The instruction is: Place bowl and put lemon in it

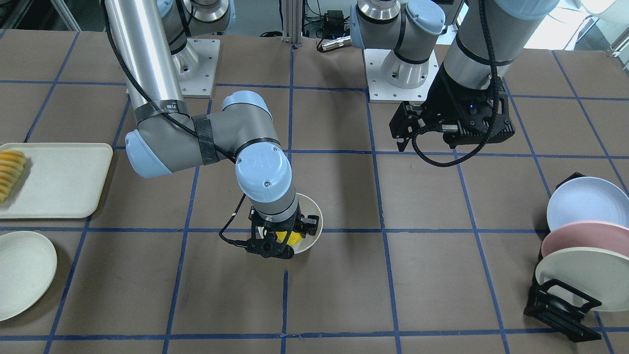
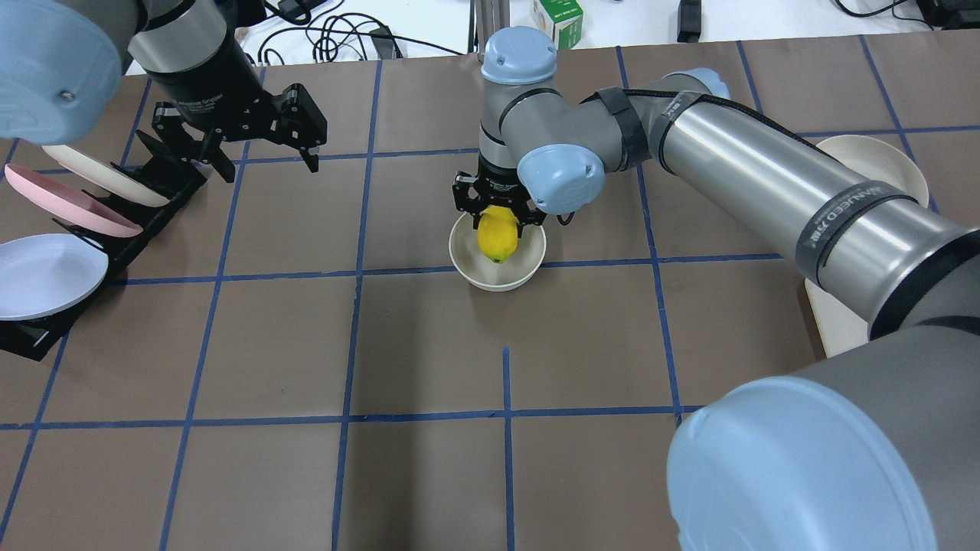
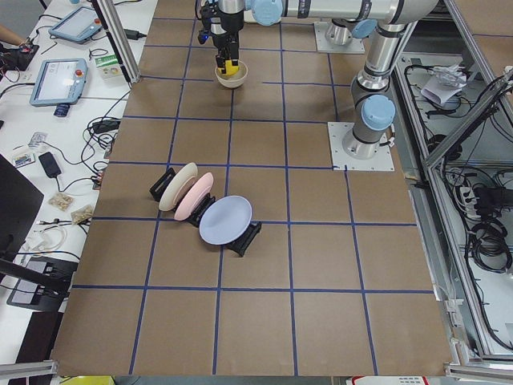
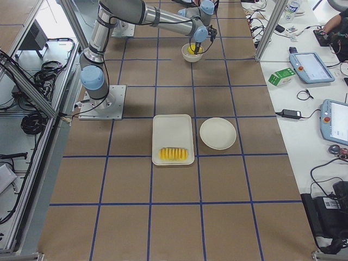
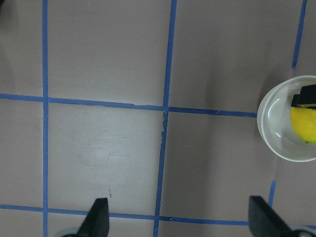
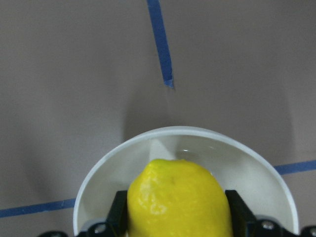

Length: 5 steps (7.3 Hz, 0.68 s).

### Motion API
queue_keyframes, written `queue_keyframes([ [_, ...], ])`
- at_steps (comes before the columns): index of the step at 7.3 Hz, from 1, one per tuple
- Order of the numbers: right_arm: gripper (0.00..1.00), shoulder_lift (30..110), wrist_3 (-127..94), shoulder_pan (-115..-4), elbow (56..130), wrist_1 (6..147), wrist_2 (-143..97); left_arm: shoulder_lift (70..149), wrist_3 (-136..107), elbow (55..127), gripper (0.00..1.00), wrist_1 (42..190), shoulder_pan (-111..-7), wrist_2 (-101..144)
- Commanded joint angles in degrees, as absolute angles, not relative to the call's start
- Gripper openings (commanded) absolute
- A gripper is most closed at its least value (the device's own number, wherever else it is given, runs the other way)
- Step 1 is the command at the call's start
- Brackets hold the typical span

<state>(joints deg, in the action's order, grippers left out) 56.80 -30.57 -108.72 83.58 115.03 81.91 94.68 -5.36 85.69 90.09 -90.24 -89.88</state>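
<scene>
The off-white bowl [image 2: 498,268] stands upright near the table's middle; it also shows in the front view [image 1: 312,216], the left wrist view [image 5: 281,133] and the right wrist view [image 6: 187,143]. My right gripper [image 2: 499,222] is shut on the yellow lemon [image 2: 497,236] and holds it inside the bowl's mouth, fingers on both its sides [image 6: 178,202]. In the front view the lemon [image 1: 290,238] peeks out under the gripper. My left gripper [image 2: 268,149] hangs open and empty above the table, well to the left of the bowl; its fingertips [image 5: 98,212] stand wide apart.
A black rack with pastel plates [image 2: 69,207] stands at the left edge. A cream tray [image 1: 59,179] with ridged yellow slices [image 1: 10,172] and a flat cream plate [image 1: 22,273] lie on the robot's right side. Blue tape lines grid the brown tabletop.
</scene>
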Motion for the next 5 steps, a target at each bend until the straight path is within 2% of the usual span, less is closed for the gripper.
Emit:
queue_keyframes([
  [1, 0.02, 55.9, -30.6, -108.7, 83.8, 115.4, 81.3, 94.6, -5.5, 85.7, 1.00, 90.1, -90.3, -89.9],
  [3, 0.15, 55.9, -30.5, -108.7, 85.7, 115.5, 81.4, 94.5, -5.3, 85.8, 1.00, 90.1, -90.3, -90.0],
  [4, 0.44, 55.9, -30.5, -108.7, 86.0, 115.8, 81.5, 94.4, -5.3, 85.8, 1.00, 90.1, -89.9, -90.0],
  [5, 0.64, 55.9, -30.8, -108.7, 86.0, 116.4, 81.4, 94.5, -5.3, 85.8, 1.00, 90.1, -90.0, -89.9],
])
